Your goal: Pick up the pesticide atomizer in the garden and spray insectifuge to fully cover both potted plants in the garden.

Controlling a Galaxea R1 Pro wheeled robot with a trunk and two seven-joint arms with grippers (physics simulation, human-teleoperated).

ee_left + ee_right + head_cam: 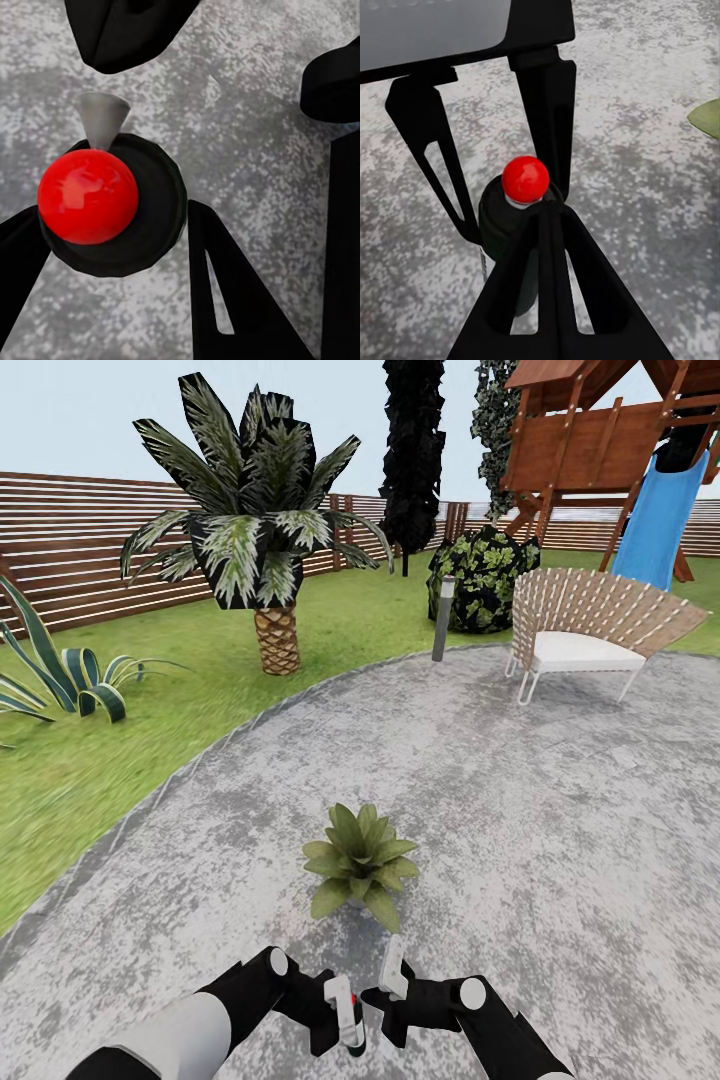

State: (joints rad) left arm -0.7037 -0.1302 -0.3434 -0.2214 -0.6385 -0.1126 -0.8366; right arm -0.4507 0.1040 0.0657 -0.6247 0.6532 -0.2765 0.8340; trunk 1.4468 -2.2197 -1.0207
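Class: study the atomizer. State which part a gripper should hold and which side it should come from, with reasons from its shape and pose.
Hold the atomizer by its round dark body, coming from above with one finger on each flank, as the left gripper does. It is upright, and this leaves the red top and grey nozzle free.

We see a near-black atomizer (510,240) with a glossy red top, a green-leaved potted plant (360,860), a mottled grey patio (560,840), and a blue slide (660,520).

A grey stone patio (560,830) bears one potted plant (360,857) and a wicker chair (585,625).
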